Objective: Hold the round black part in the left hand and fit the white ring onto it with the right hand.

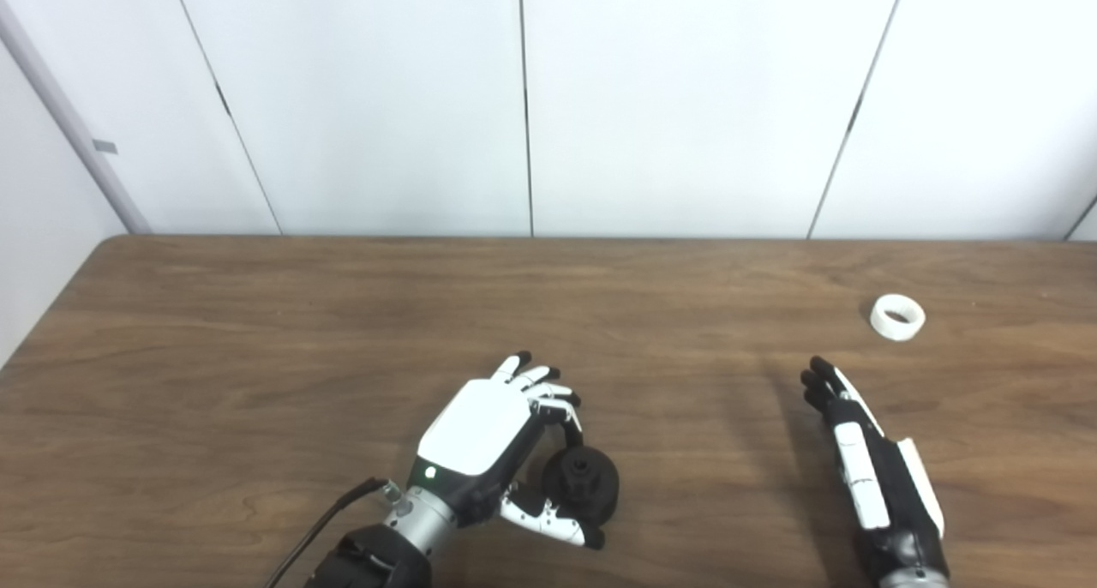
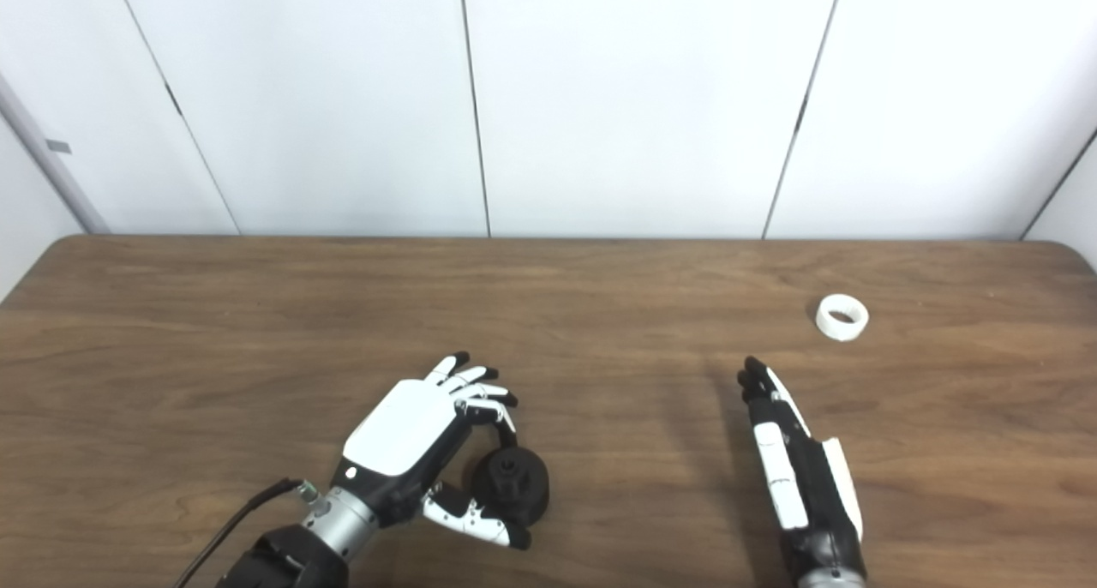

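Your left hand [image 1: 480, 438] sits nearest, low on the wooden surface [image 1: 257, 357], its fingers [image 1: 548, 395] curled over the round black part [image 1: 583, 483] and its thumb under the near side. You cannot tell whether the part is gripped or only cupped, and it appears to rest on the surface. No lettering shows on the hand or the part; only a small light glows at the wrist. Your right hand [image 2: 793, 459] lies flat and edge-on at the right, fingers straight and together, holding nothing. Beyond it and to the right you see the white ring [image 2: 842, 317], lying alone with its hole upward, near the surface's right edge. Bare wood runs between hand and ring, and broadly toward the far edge by the white wall panels [image 1: 686, 99].
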### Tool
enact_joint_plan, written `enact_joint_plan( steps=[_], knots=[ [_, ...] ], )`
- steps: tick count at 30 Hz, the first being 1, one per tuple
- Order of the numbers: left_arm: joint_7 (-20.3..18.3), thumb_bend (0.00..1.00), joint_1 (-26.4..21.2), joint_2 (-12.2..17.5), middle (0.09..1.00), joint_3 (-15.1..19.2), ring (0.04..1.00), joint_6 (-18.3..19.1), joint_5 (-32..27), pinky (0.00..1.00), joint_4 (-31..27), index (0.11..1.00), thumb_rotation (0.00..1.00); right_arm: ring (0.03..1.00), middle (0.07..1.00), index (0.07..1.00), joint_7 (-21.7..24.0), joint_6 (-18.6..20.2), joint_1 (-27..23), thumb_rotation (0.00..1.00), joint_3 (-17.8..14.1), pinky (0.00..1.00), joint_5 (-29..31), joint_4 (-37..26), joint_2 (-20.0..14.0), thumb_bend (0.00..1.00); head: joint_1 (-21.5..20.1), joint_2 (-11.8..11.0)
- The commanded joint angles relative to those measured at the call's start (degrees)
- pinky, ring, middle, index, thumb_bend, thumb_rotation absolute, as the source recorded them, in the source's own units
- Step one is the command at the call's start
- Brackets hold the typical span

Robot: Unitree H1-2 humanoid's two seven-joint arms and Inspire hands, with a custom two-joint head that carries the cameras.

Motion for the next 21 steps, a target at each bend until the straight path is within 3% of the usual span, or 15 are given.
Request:
enact_joint_plan(
  steps=[1, 12, 21],
  knots=[
    [1.86, 0.52, -0.58, -0.45, 0.795, -0.12, 0.913, -1.12, 1.69, 1.0, -0.07, 0.484, 0.06, 0.926, 0.909, 0.915, -0.33, -1.39, 0.03, 1.0, 0.11, 1.0, 0.17, -1.92, 1.43, 0.53, -0.18, 0.14],
    [6.62, 0.52, 1.28, -1.02, 0.798, -0.6, 0.902, -3.24, 4.05, 1.0, 2.99, 0.485, 0.05, 0.933, 0.908, 0.914, -0.62, 0.5, -0.01, 1.0, 0.36, 1.0, -0.14, -3.51, 1.77, 0.55, -1.75, 1.28],
    [7.15, 0.52, 1.82, -0.47, 0.794, -0.56, 0.902, -3.54, 3.76, 1.0, 3.36, 0.485, 0.05, 0.925, 0.907, 0.91, -1.14, 1.8, -0.47, 0.96, -0.46, 0.99, 0.04, -4.54, 1.82, 0.53, -2.54, 1.94]
  ],
)
